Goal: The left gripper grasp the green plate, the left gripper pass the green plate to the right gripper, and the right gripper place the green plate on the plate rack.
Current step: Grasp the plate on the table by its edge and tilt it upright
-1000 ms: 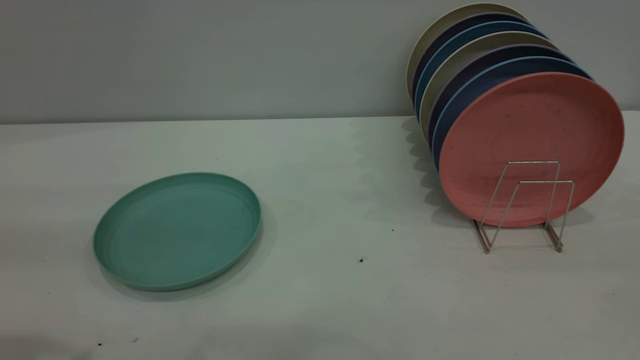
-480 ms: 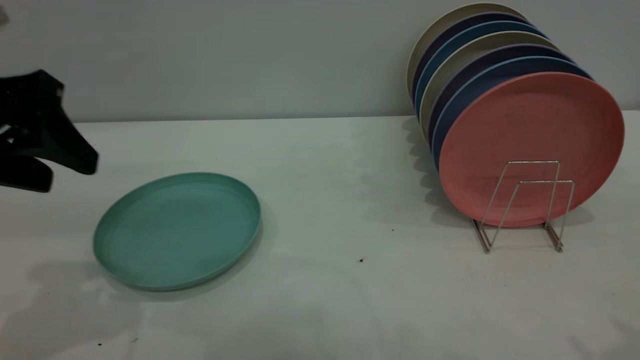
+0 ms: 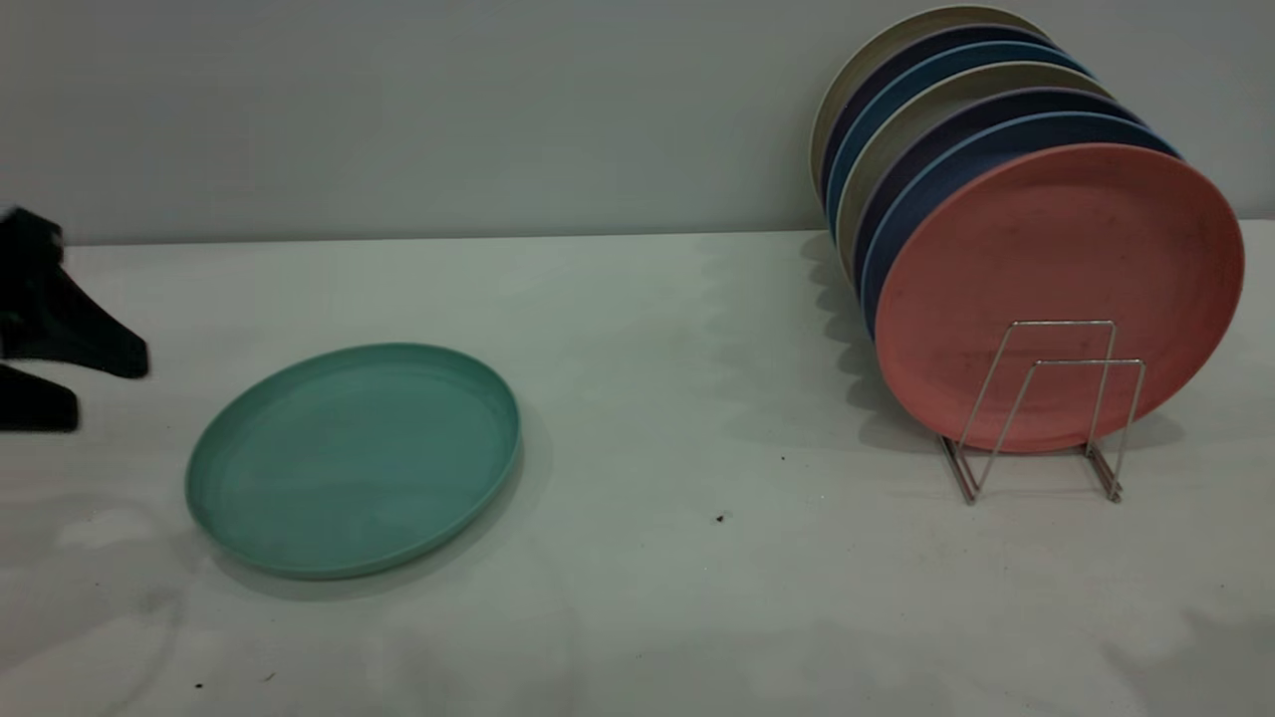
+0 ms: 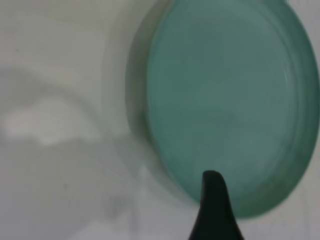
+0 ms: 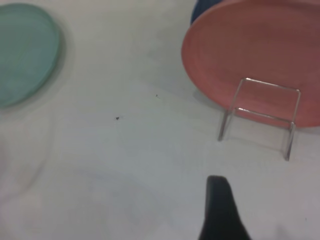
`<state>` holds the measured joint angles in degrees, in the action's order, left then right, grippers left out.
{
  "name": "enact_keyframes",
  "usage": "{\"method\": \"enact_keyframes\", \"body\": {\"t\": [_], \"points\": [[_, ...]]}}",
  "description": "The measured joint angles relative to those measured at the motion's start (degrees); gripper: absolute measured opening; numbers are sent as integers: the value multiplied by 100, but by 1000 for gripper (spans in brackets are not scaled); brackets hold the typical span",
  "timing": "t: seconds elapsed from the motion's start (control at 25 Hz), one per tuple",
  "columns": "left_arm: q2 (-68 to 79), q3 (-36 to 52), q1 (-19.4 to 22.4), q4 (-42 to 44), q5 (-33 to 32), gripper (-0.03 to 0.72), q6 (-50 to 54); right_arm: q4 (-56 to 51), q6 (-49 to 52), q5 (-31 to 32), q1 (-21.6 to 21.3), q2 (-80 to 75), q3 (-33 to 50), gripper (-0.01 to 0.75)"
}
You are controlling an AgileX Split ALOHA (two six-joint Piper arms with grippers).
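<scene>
1. Green plate (image 3: 353, 460) — you will find it lying flat and rim-up on the white table (image 3: 637, 607), on the left half of the exterior view. Nothing touches it.

2. Left gripper (image 3: 95, 390): you see it at the left edge of the exterior view, just beside the plate's left rim and apart from it. Its two black jaws are spread, one above the other, with table showing between them. Nothing is held.

3. In the left wrist view, you see the plate (image 4: 230, 105) filling much of the picture's right half, with one dark fingertip (image 4: 214, 200) overlapping its near rim. You cannot tell from this view whether the tip touches the rim.

4. Right gripper: it does not appear in the exterior view. In the right wrist view, only one black fingertip (image 5: 220, 207) shows above bare table, so whether this pincer is open or closed cannot be told.

5. Plate rack (image 3: 1041, 408) — it stands on the right of the table, well apart from the green plate. Its two foremost wire loops are unoccupied.

6. Behind those loops, you see a row of plates standing on edge and leaning. The salmon-pink plate (image 3: 1058, 289) is foremost; blue plates (image 3: 921, 214) and beige plates (image 3: 867, 189) overlap behind it.

7. The right wrist view shows the rack's loops (image 5: 260, 115) in front of the pink plate (image 5: 255, 55), and the green plate (image 5: 25, 52) far off at the opposite side.
</scene>
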<state>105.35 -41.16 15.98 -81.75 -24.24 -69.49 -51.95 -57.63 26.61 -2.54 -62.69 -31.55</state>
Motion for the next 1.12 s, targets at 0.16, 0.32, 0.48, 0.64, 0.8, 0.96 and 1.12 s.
{"method": "enact_keyframes", "body": {"t": [0.16, 0.32, 0.48, 0.64, 0.8, 0.96, 1.12], "points": [[727, -36, 0, -1194, -174, 555, -980, -193, -218, -12, 0, 0, 0, 511], [1204, -39, 0, -1838, -199, 555, -1577, -249, -256, -28, 0, 0, 0, 511], [1565, -46, 0, -1919, -199, 555, -1714, -256, -275, -36, 0, 0, 0, 511], [1883, -163, 0, -1936, -302, 547, -1854, -256, -275, -46, 0, 0, 0, 511], [2076, -353, 0, -1936, -532, 518, -1881, -256, -287, -53, 0, 0, 0, 511], [2171, -457, 0, -1955, -682, 485, -1902, -256, -287, -53, 0, 0, 0, 511], [2235, -457, 0, -1955, -696, 471, -2054, -256, -287, -53, 0, 0, 0, 511]]}}
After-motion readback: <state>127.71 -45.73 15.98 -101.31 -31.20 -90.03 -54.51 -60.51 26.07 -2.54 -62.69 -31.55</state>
